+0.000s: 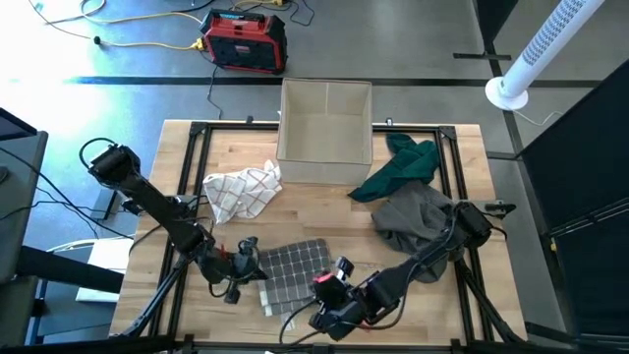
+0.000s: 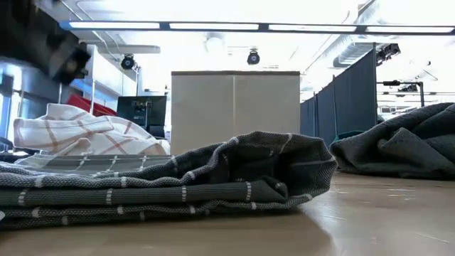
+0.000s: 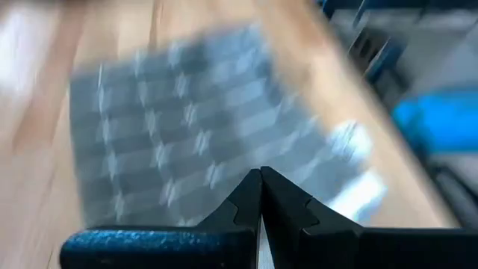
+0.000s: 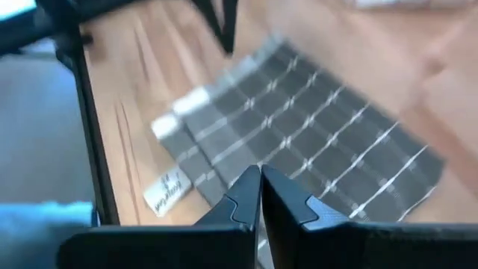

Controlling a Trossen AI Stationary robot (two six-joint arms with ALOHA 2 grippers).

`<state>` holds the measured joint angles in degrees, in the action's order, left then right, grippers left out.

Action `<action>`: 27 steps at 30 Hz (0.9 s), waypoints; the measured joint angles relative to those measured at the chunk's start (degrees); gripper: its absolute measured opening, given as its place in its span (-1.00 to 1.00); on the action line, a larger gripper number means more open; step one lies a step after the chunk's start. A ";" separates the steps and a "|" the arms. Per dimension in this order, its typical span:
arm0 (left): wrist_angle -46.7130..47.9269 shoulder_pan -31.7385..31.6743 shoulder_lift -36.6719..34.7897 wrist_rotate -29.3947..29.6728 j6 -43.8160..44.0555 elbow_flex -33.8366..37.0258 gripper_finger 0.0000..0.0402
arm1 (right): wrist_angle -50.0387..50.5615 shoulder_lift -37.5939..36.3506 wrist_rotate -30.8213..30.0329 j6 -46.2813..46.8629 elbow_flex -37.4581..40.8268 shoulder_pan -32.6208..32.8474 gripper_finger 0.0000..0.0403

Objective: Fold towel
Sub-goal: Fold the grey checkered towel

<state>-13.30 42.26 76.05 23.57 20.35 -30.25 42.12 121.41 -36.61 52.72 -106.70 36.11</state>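
towel: folded, table's 6 o'clock | left gripper: towel's 9 o'clock, fingers closed, empty | right gripper: towel's 5 o'clock, fingers closed, empty

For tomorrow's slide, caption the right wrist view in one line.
Shut right gripper fingers above the folded grey checked towel on the wooden table.

A grey floor surrounds the wooden surface; beyond its far edge sit a red-black case and yellow cable. Ceiling strip lights glow overhead.
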 joint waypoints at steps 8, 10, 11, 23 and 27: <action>-1.35 -4.83 3.64 2.21 0.27 -0.93 -1.00 | 7.72 -0.01 -11.44 5.19 -3.51 3.66 -1.00; -4.01 -5.88 6.03 2.71 0.58 -0.93 -1.00 | 9.14 -0.01 -12.66 6.90 -3.51 4.51 -1.00; -5.55 -6.11 7.43 2.65 0.60 -0.93 -1.00 | 9.78 -0.01 -13.34 7.81 -3.51 4.86 -1.00; 1.12 1.07 17.30 -2.41 13.41 -0.96 -1.00 | 10.67 -0.01 -16.12 8.93 -3.50 6.45 -1.00; 7.85 6.26 15.20 -4.30 17.97 -1.05 -1.00 | 10.81 -0.01 -16.06 8.86 -3.49 6.47 -1.00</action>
<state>-5.45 48.53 91.25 19.27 38.32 -31.30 52.93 121.40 -52.67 61.58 -110.20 42.57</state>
